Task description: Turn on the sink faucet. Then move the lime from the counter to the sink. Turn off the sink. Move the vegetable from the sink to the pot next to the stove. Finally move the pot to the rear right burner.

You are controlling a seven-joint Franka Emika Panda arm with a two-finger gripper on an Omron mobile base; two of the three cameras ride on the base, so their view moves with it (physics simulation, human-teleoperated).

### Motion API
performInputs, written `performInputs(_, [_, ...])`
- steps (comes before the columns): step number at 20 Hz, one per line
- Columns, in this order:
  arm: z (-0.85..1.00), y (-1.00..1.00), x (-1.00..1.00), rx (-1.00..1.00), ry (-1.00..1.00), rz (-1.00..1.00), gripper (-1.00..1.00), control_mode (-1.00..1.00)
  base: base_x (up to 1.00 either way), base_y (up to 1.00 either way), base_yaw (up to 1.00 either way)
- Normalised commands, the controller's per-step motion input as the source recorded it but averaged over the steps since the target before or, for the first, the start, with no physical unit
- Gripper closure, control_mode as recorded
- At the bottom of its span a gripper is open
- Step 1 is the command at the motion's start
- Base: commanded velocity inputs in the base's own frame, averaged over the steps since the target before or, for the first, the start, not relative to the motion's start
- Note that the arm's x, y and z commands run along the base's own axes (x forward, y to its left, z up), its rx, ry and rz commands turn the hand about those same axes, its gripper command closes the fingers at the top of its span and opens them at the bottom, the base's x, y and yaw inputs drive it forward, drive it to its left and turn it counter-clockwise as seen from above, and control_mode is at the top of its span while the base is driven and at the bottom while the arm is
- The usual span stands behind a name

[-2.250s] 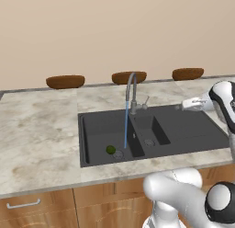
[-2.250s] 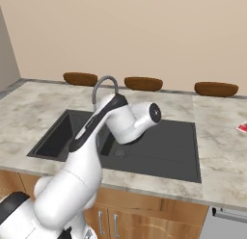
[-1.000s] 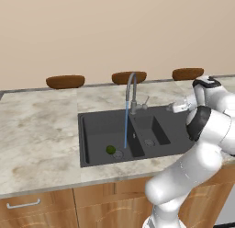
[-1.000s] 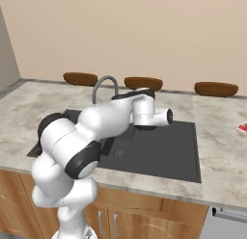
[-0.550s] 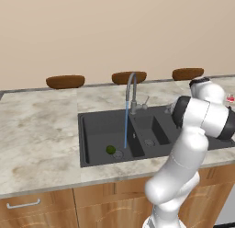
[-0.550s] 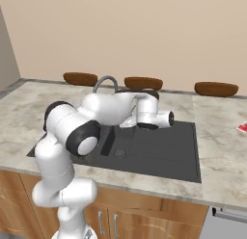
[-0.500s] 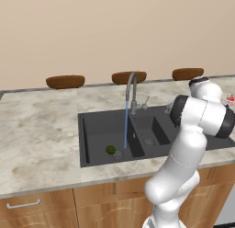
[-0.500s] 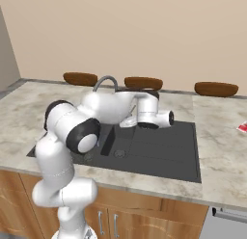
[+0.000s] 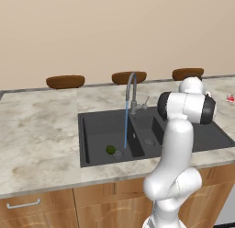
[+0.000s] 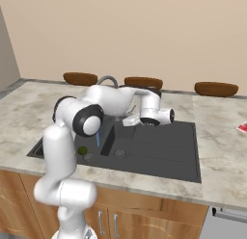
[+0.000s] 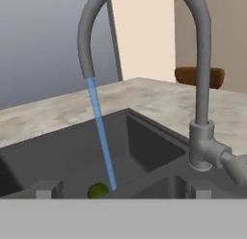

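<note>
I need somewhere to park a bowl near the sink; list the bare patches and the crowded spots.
Free: the marble counter left of the dark double sink, and the front strip. The right basin floor is bare. Crowded: the left basin, with the small green lime beside the blue water stream, and around the grey arched faucet, where the white arm reaches.

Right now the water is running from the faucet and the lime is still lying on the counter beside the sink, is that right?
Not quite. Water is running from the faucet, but the lime already lies inside the sink, in its left basin near the stream. The left base view shows it.
</note>
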Motion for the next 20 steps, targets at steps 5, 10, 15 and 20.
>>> performInputs(5, [-0.23,0.0,0.47,-0.01,-0.04,0.0,-1.0,-1.0,0.0,0.0,0.0])
performInputs(10, [-0.24,0.0,0.48,-0.01,-0.02,0.0,-1.0,-1.0,0.0,0.0,0.0])
performInputs(15, [-0.15,0.0,0.51,0.0,-0.01,0.02,-1.0,-1.0,0.0,0.0,0.0])
performInputs(20, [-0.07,0.0,0.42,0.0,0.0,0.03,-1.0,-1.0,0.0,0.0,0.0])
